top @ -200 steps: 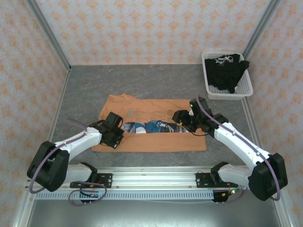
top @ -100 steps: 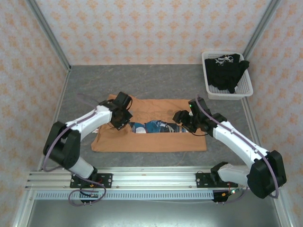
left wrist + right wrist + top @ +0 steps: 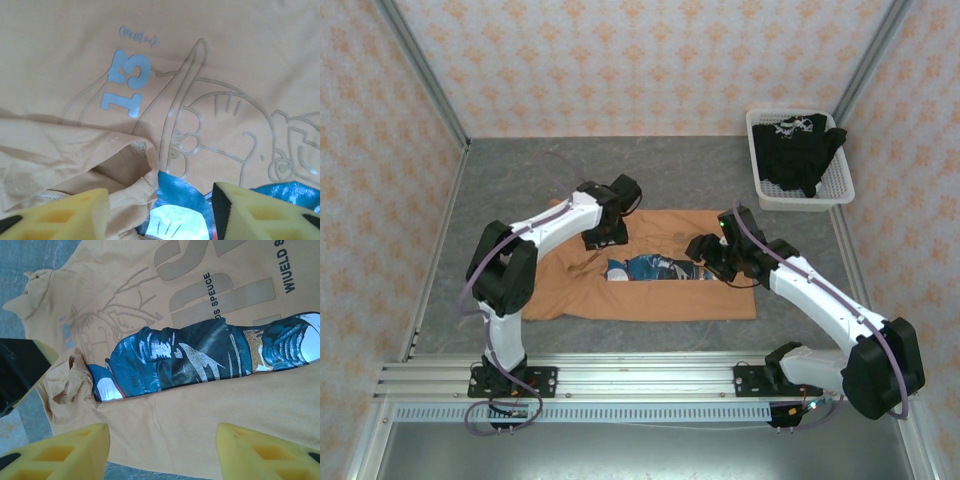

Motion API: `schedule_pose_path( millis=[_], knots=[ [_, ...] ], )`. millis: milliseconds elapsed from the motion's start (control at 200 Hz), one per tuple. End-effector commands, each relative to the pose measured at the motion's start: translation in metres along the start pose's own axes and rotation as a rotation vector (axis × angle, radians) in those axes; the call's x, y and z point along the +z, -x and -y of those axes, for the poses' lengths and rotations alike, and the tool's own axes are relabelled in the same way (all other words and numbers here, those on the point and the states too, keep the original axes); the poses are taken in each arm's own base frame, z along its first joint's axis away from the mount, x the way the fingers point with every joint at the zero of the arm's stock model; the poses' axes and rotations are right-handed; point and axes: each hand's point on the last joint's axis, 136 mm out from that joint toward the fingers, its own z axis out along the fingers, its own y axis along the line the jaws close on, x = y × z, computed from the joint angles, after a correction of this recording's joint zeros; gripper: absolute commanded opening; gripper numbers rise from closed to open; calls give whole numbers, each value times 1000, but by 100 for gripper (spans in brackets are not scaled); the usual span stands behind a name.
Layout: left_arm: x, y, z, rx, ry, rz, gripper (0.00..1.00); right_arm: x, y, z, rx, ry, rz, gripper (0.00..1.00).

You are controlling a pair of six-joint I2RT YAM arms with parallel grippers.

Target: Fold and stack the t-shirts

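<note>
Orange t-shirt (image 3: 650, 290), where is it?
On the near middle of the grey surface (image 3: 520, 180), lying flat and partly folded, with its blue-and-white print (image 3: 655, 268) showing as a strip.
And the right tool (image 3: 700, 247)?
Over the print's right end, fingers wide apart and holding nothing.
The left tool (image 3: 605, 237)?
A little farther back, over the shirt's upper left. It is also spread wide, with a bunched fold just beside one finger (image 3: 75, 212).
The black t-shirt (image 3: 798, 150)?
In the white basket (image 3: 840, 190), far right corner.

Orange t-shirt (image 3: 650, 296) lies partly folded; black t-shirt (image 3: 800, 155) crumpled in basket (image 3: 798, 204).
</note>
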Motion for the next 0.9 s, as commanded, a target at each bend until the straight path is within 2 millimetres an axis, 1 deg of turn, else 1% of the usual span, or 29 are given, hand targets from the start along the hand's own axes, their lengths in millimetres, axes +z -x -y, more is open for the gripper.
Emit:
schedule_pose_path(
  millis=[0, 45, 85, 145, 185, 195, 215, 275, 355, 435, 525, 731, 816, 896],
  knots=[
    [-47, 11, -33, 6, 55, 122, 64, 3, -2, 12, 25, -36, -4, 58],
    [-52, 7, -43, -25, 54, 134, 66, 4, -2, 12, 25, -33, -5, 58],
    [-50, -1, -51, -62, 40, 117, 67, 5, -2, 11, 25, -30, -8, 58],
    [-39, -17, -62, -143, -9, 54, 66, 5, -2, 9, 22, -21, -9, 58],
    [-28, -29, -70, -207, -42, 4, 66, 5, -2, 7, 20, -16, -9, 58],
    [-25, -33, -71, -222, -53, -8, 66, 9, -2, 10, 23, -28, -17, 58],
    [-20, -38, -74, -255, -72, -25, 66, 10, -2, 10, 23, -29, -23, 58],
    [-7, -46, -82, -346, -139, -50, 68, 11, -2, 7, 19, -24, -27, 58],
    [4, -46, -86, -465, -242, -58, 70, 12, -1, 4, 15, -14, -33, 58],
    [8, -40, -87, -526, -297, -45, 70, 12, -1, 2, 11, -11, -38, 58],
    [13, -35, -87, -539, -294, -43, 68, 13, -2, 1, 11, -10, -44, 58],
    [33, -37, -91, -572, -237, -64, 63, 11, -3, 2, 12, -5, -43, 58],
    [37, -34, -92, -571, -222, -61, 57, 10, -4, 3, 15, -5, -43, 58],
    [39, -31, -96, -562, -192, -64, 48, 9, -5, 4, 16, -7, -40, 58]
  ],
)
